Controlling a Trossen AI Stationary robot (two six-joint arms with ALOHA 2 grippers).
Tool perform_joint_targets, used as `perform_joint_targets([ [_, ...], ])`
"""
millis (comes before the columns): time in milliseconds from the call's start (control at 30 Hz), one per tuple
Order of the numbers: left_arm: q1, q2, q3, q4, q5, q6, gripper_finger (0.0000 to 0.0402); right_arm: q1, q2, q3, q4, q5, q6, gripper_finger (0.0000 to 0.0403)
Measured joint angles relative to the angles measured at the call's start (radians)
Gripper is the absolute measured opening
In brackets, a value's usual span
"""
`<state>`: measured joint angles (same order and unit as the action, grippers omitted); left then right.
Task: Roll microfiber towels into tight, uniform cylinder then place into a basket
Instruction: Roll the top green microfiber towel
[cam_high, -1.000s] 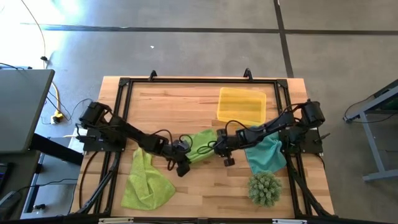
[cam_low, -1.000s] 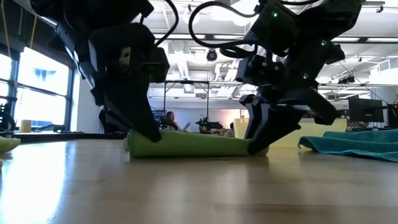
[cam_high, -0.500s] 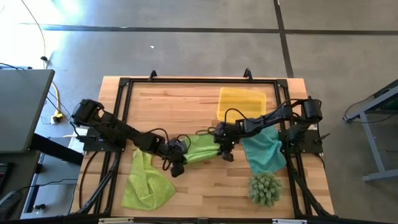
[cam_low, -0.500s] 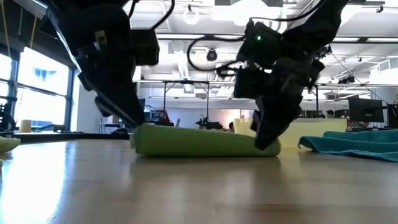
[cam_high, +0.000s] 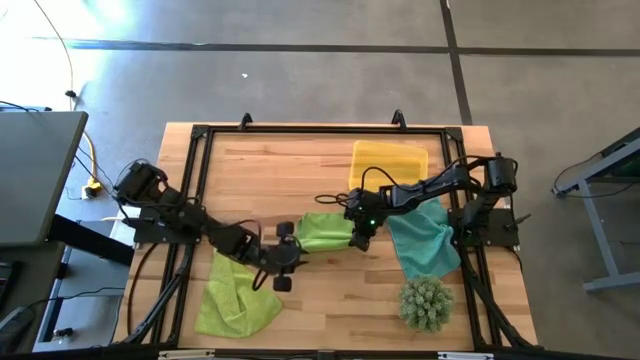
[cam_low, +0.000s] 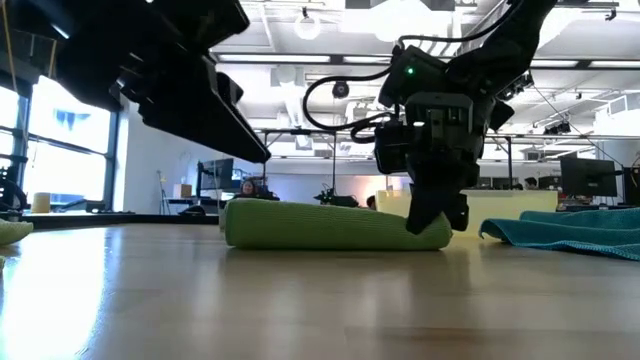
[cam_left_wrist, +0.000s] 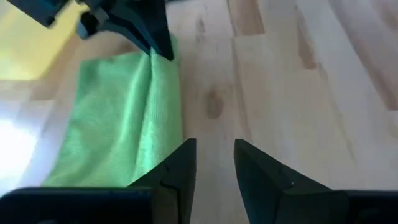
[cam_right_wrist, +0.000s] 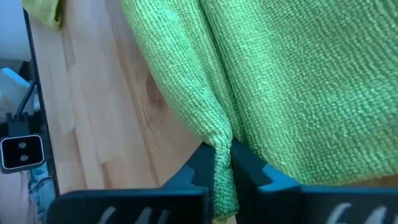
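A lime-green towel (cam_high: 322, 232) lies rolled up on the table's middle; it also shows in the low view (cam_low: 330, 225). My right gripper (cam_high: 360, 234) stands on its right end, shut on the cloth (cam_right_wrist: 221, 152). My left gripper (cam_high: 290, 256) hovers off the roll's left end, open and empty (cam_left_wrist: 215, 146), pointing along the roll (cam_left_wrist: 124, 118). A second lime-green towel (cam_high: 235, 295) lies crumpled at the near left, and a teal towel (cam_high: 425, 245) at the right. The yellow tray (cam_high: 388, 167) sits at the far right. My right gripper pinches a raised fold of the lime-green towel (cam_right_wrist: 219, 134) between its two fingers, at the roll's right end (cam_low: 432, 232). The fingers come from above, pointing down. The roll lies level on the table.
A spiky green ball-shaped plant (cam_high: 427, 303) stands at the near right, close to the teal towel. A black frame (cam_high: 320, 130) runs around the table top. Bare wood shows at the far left and along the near edge.
My left gripper has come off the roll's left end and risen. My right gripper has stayed in place on the roll's right end. The lime-green towel has become a thicker, more compact roll.
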<state>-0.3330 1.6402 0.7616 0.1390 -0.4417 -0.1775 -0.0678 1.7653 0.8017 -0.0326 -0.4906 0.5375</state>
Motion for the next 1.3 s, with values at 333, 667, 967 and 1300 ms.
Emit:
perform_joint_targets([
  [333, 0.005, 0.011, 0.001, -0.012, 0.016, -0.080, 0.0160, 0.000, -0.002, 0.002, 0.001, 0.018, -0.020, 0.0013],
  [667, 0.004, 0.132, 0.001, -0.010, -0.129, -0.044, 0.0178, 0.000, -0.003, 0.002, 0.000, 0.018, -0.022, 0.0013],
  [967, 0.012, 0.146, 0.002, -0.005, -0.185, 0.079, 0.0178, 0.000, -0.003, 0.002, -0.001, 0.018, -0.022, 0.0013],
  [1300, 0.046, 0.146, 0.001, -0.006, -0.203, 0.231, 0.0174, 0.000, -0.003, 0.003, -0.001, 0.018, -0.022, 0.0013],
])
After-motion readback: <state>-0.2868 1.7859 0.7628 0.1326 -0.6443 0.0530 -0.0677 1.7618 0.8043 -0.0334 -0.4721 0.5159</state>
